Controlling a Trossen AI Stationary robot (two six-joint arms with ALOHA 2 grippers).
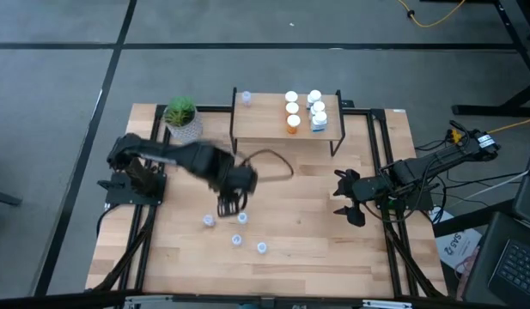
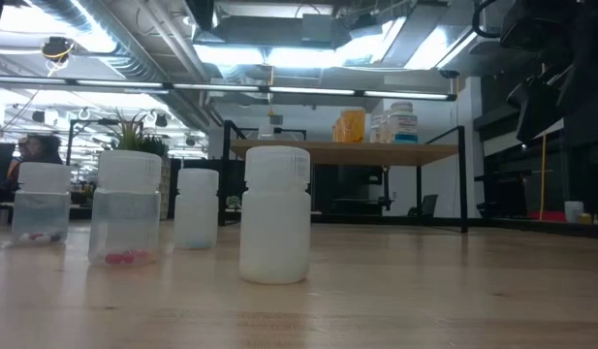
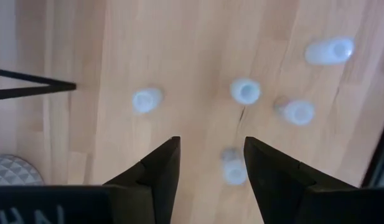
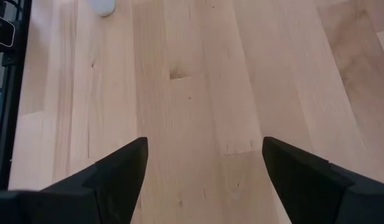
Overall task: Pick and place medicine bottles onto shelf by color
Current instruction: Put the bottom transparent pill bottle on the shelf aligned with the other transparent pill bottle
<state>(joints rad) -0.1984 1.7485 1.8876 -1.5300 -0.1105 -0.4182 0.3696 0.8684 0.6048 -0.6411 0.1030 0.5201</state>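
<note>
My left gripper is open above the table's middle, pointing down over a group of small pale bottles. In the left wrist view, one pale bottle stands on the table between the open fingers, close to one of them, and several others stand farther off. The high view shows pale bottles just near of the gripper. The shelf at the far edge carries orange bottles, white bottles and one pale bottle. My right gripper is open and empty at the right.
A green plant in a white pot stands left of the shelf. A dark cable loops out from my left gripper's wrist in front of the shelf. Bare wood lies under my right gripper. In the low view the bottles stand upright near the table's front edge.
</note>
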